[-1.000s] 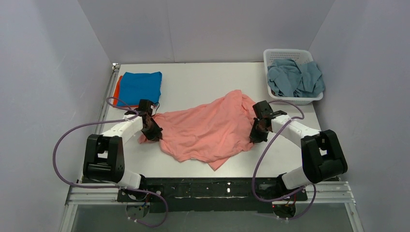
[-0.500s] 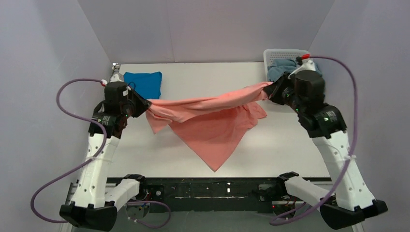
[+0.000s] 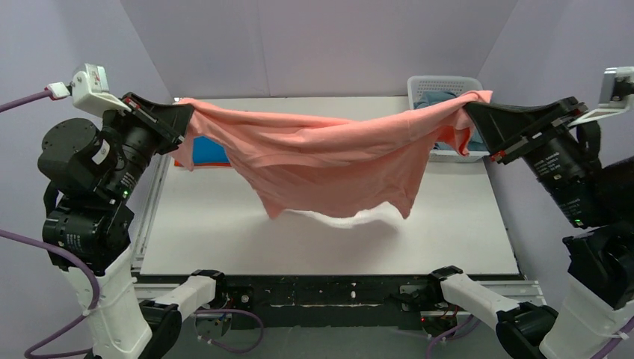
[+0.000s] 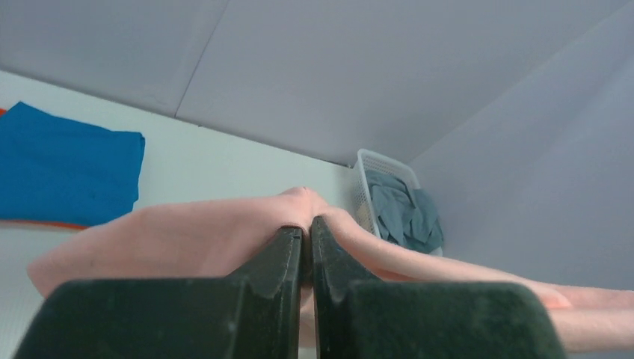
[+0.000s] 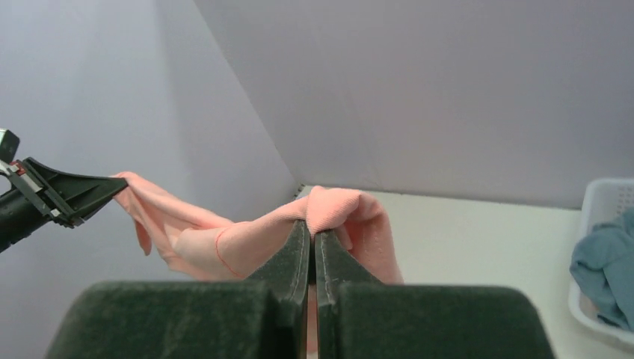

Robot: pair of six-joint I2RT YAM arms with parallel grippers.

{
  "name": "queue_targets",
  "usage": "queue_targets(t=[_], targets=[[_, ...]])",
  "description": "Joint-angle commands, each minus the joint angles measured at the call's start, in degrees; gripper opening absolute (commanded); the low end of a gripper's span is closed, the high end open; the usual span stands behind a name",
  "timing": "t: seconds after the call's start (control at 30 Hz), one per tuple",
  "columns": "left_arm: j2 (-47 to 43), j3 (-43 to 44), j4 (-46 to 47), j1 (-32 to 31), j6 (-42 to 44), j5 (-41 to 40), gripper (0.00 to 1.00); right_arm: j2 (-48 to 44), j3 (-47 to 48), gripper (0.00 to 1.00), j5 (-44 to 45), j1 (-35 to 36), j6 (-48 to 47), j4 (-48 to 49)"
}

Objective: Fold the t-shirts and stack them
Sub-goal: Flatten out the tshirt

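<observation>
1. Holds the soft salmon-pink cotton short-sleeved t-shirt [image 3: 329, 161] high above the white table [image 3: 329, 247], slung between both arms so the cloth can hang free and open out before folding
2. Clamps the left gripper [image 4: 306, 228] on a bunched edge at the tee's left end, jaws pressed almost together with only fabric between, probably tight so the cloth cannot slip under its own weight
3. Clamps the right gripper [image 5: 311, 224] likewise on a puckered fold at the right end, jaws nearly touching around the pink cloth
4. Sets the two grips well apart, yet leaves the top edge sagging in the middle and the lower hem dangling, apparently clear of the table; reads as the spreading step, folding not yet begun
5. Leaves the folded bright blue cotton tee [image 4: 67, 176] at the table's far left corner, on a folded orange tee [image 4: 37, 223] showing only a thin edge: likely the stack meant for the pink one
6. Shows the crumpled dusty grey-blue tee [image 4: 400, 209] lying in the white perforated plastic basket [image 3: 441, 81] at the far right corner, unfolded
</observation>
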Motion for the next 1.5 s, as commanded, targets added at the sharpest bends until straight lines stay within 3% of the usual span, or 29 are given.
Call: queue_targets(t=[0.0, 0.17, 0.3, 0.53, 0.63, 0.77, 0.83, 0.93, 1.03, 1.2, 1.4, 1.43, 1.47], targets=[[6.41, 6.49, 0.54, 0.01, 2.36, 0.49, 0.0, 3.86, 4.79, 0.01, -1.36, 0.07, -3.41, 1.77], [13.22, 4.59, 4.98, 0.01, 2.59, -6.43, 0.0, 7.54, -0.95, 0.01, 8.37, 0.03, -6.6, 7.75], [23.3, 7.84, 7.22, 0.08, 4.05, -10.6, 0.0, 14.35, -2.25, 0.01, 13.24, -1.73, -10.17, 14.4], [46.43, 37.85, 3.26, 1.04, 2.12, -10.47, 0.0, 29.45, 12.29, 0.01, -0.8, -14.03, -2.2, 19.54], [44.98, 35.0, 12.11, 1.56, -0.98, -9.89, 0.0, 31.84, 16.01, 0.01, -4.21, -17.21, 0.27, 22.24], [41.29, 33.21, 14.2, 1.53, -1.13, -6.47, 0.0, 30.16, 13.45, 0.01, -7.96, -19.64, 0.91, 24.32], [38.54, 29.17, 13.86, 1.59, -0.06, -3.6, 0.0, 26.75, 8.11, 0.01, -10.17, -20.31, 0.72, 24.81], [32.24, 16.42, 12.76, 1.6, 1.63, 2.38, 0.0, 20.09, -4.66, 0.01, -13.11, -20.72, 0.17, 24.36], [23.04, -3.48, 13.49, 1.6, 2.88, 8.2, 0.0, 10.73, -21.62, 0.01, -13.47, -20.7, 0.69, 24.25], [8.98, -37.99, 13.72, 1.56, 1.5, 10.81, 0.0, -2.59, -50.56, 0.01, -14.52, -20.72, 4.46, 21.87], [4.46, -61.42, 5.67, 1.51, -0.83, 8.87, 0.03, -6.5, -66.59, 0.01, -13.6, -20.73, 5.62, 11.59], [4.51, -63.05, 3.77, 1.51, -1.22, 7.96, 0.05, -6.1, -68.07, 0.03, -13.26, -20.72, 5.56, 9.53], [4.82, -64.16, 2.07, 1.51, -2.51, 7.21, 0.16, -5.6, -69.64, 0.14, -12.86, -20.73, 5.52, 7.77]])
